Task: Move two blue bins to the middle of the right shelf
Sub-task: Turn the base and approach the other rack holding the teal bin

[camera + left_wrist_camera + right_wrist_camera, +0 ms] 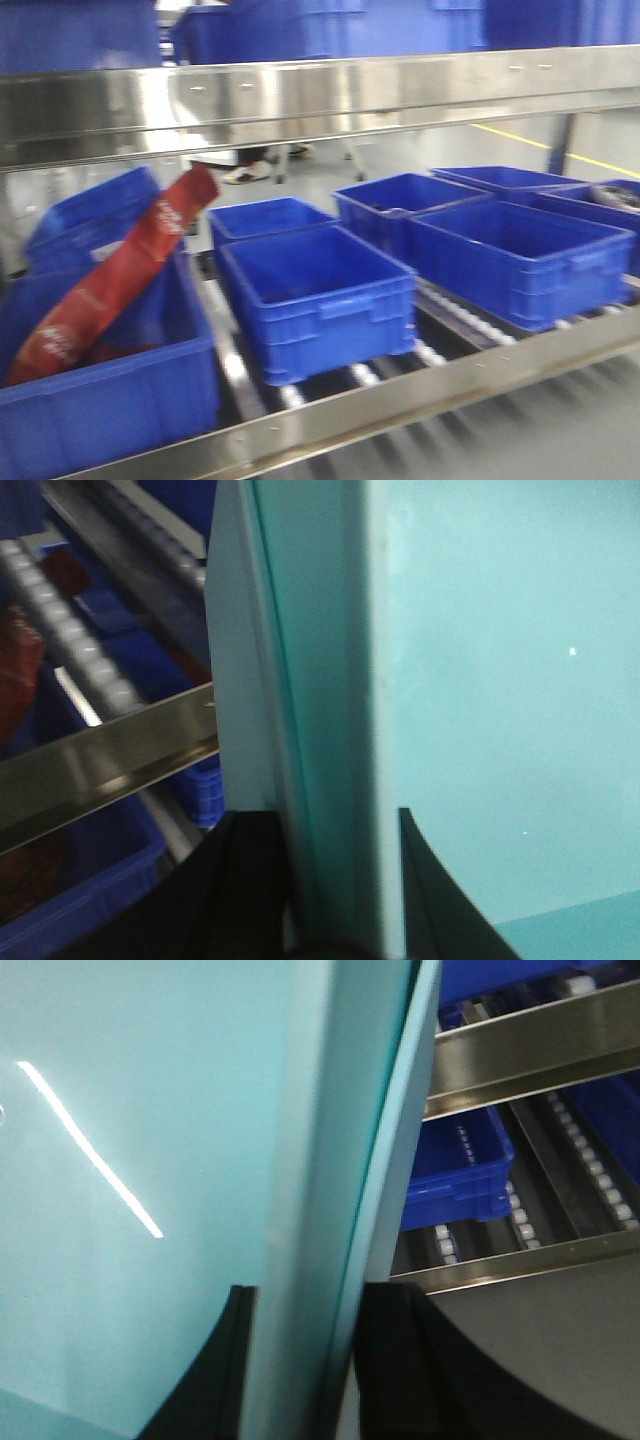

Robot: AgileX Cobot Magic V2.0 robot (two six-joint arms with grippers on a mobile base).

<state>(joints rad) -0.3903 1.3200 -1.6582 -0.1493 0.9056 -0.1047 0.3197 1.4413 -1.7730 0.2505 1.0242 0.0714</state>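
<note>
Both arms held a pale sky-blue smooth-walled plastic bin (480, 680) by opposite rims, which seemed the reason it sat upright and level between the wrists: a two-sided pinch keeps a wide tub from tipping in transit. The left gripper (320, 880) had its dark fingers (245, 880) straddling the thick rim wall, one outside and one inside, closed onto it. The right gripper (300, 1360) mirrored that on the far rim, fingers (395, 1360) pressed either side of the wall. Whether one bin or two nested ones were carried could not be told, since the wrist views showed only wall and rim up close. The bin was in the air beside the shiny stainless-steel rack (320, 100), not yet on any tier. In the blurred front view the wide flat front rail crossed the top, and below it a roller-bed tier (440, 345) carried several dark royal-blue plastic crates (320, 290); the leftmost crate (100, 400) held a red printed bag (120, 270). Grey floor with a yellow floor line (555, 148) showed behind.
</note>
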